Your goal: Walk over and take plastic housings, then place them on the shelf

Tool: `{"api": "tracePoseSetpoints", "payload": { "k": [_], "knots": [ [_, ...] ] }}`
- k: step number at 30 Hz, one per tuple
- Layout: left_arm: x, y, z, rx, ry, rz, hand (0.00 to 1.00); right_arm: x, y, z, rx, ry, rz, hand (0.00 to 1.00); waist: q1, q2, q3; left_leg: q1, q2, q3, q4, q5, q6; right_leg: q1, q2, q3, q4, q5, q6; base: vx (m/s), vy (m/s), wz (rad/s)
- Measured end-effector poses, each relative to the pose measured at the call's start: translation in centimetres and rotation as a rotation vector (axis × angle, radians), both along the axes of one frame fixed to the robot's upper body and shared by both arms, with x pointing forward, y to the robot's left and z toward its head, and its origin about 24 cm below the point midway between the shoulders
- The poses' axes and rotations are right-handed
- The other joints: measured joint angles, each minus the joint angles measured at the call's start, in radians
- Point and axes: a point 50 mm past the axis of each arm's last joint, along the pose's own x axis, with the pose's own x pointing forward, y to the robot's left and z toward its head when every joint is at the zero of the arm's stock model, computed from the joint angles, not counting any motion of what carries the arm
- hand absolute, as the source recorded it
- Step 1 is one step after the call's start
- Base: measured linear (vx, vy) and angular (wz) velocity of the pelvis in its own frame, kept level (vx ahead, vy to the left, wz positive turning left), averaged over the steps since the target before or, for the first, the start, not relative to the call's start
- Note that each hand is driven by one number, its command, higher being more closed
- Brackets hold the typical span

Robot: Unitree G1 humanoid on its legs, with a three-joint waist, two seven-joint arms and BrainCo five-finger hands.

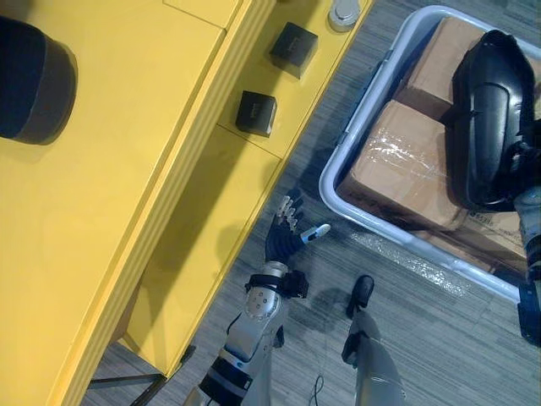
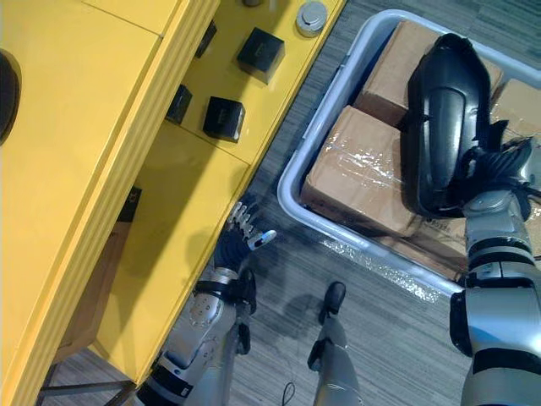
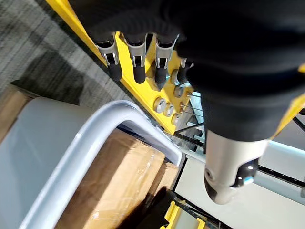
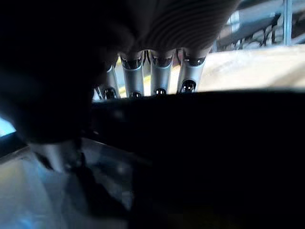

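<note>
A long black plastic housing [image 2: 444,118] hangs over the grey bin [image 1: 355,123], tilted across the cardboard boxes. My right hand [image 2: 497,173] grips its right edge. In the right wrist view the fingers [image 4: 159,71] curl over the rim of the dark housing [image 4: 214,143]. My left hand [image 1: 287,233] hangs low beside the yellow shelf [image 1: 127,169] with nothing in it. Its fingers [image 3: 138,57] are straight and its thumb sticks out.
Several small black boxes [image 1: 256,112] [image 1: 293,48] and silver round parts [image 1: 343,13] lie on the shelf's lower board. A dark round object [image 1: 30,80] sits on the top board. Taped cardboard boxes [image 1: 401,165] fill the bin. Grey floor lies between shelf and bin.
</note>
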Motion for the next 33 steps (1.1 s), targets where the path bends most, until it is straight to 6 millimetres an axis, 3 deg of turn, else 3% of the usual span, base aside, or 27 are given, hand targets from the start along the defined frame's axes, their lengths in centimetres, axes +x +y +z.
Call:
{"api": "tracePoseSetpoints", "payload": {
  "k": [6, 8, 9, 13, 16, 22, 24, 28, 33],
  "knots": [
    [1.9, 0.4, 2.3, -0.012, -0.059, 0.005, 0.0, 1.3, 4.0, -2.7, -0.03, 0.006, 0.114, 1.0, -0.039, -0.024, -0.001, 0.081, 0.012, 0.018, 0.0, -0.008, -0.01, 0.064, 0.014, 0.006, 0.005, -0.014, -0.018, 0.05, -0.051, -0.12],
    [3.1, 1.2, 2.0, 0.014, -0.038, 0.025, 0.0, 1.8, 5.8, -3.3, -0.07, 0.011, 0.161, 1.0, -0.06, -0.052, -0.001, 0.112, 0.021, 0.027, 0.004, -0.011, -0.015, 0.093, 0.024, 0.016, -0.003, -0.014, -0.019, 0.02, -0.051, -0.23],
    [3.8, 2.2, 1.6, 0.039, -0.018, 0.05, 0.0, 2.1, 7.0, -3.5, -0.083, 0.013, 0.193, 1.0, -0.068, -0.079, 0.0, 0.136, 0.03, 0.041, 0.009, -0.017, -0.021, 0.111, 0.034, 0.032, -0.015, -0.009, -0.025, 0.02, -0.046, -0.33],
    [5.5, 4.5, 1.1, 0.061, 0.038, 0.1, 0.0, 2.2, 9.2, -3.4, -0.148, -0.017, 0.261, 1.0, -0.093, -0.127, 0.0, 0.195, 0.061, 0.069, 0.047, -0.052, -0.036, 0.184, 0.068, 0.061, -0.06, 0.009, -0.035, 0.02, -0.037, -0.32],
    [6.3, 5.0, 1.5, 0.068, 0.048, 0.108, 0.0, 1.7, 10.2, -3.4, -0.207, -0.037, 0.296, 1.0, -0.13, -0.135, -0.002, 0.25, 0.07, 0.082, 0.047, -0.064, -0.043, 0.244, 0.08, 0.072, -0.091, 0.018, -0.035, 0.04, -0.004, -0.2],
    [7.5, 3.7, 1.0, 0.134, 0.099, 0.089, 0.0, 1.0, 12.9, -3.8, -0.271, -0.068, 0.391, 1.0, -0.158, -0.159, -0.024, 0.349, 0.085, 0.124, 0.027, -0.083, -0.056, 0.323, 0.099, 0.11, -0.126, 0.02, -0.035, 0.05, -0.003, -0.22],
    [7.8, 3.1, -0.6, 0.154, 0.177, 0.084, 0.0, 0.6, 14.2, -4.8, -0.261, -0.068, 0.437, 1.0, -0.176, -0.172, -0.054, 0.376, 0.084, 0.13, 0.01, -0.084, -0.058, 0.35, 0.102, 0.113, -0.147, 0.022, -0.036, 0.08, 0.001, -0.05],
    [7.6, 1.8, -2.6, 0.184, 0.268, 0.055, 0.0, -0.1, 15.6, -6.8, -0.261, -0.032, 0.498, 1.0, -0.173, -0.174, -0.106, 0.43, 0.081, 0.145, -0.017, -0.089, -0.064, 0.397, 0.104, 0.119, -0.174, 0.023, -0.036, 0.07, 0.012, -0.05],
    [7.6, 1.8, -4.8, 0.213, 0.373, 0.067, 0.0, -1.4, 17.8, -8.1, -0.286, -0.037, 0.574, 1.0, -0.175, -0.174, -0.175, 0.482, 0.072, 0.153, -0.056, -0.088, -0.065, 0.445, 0.103, 0.12, -0.206, 0.023, -0.035, 0.05, 0.02, -0.02]
  ]
}}
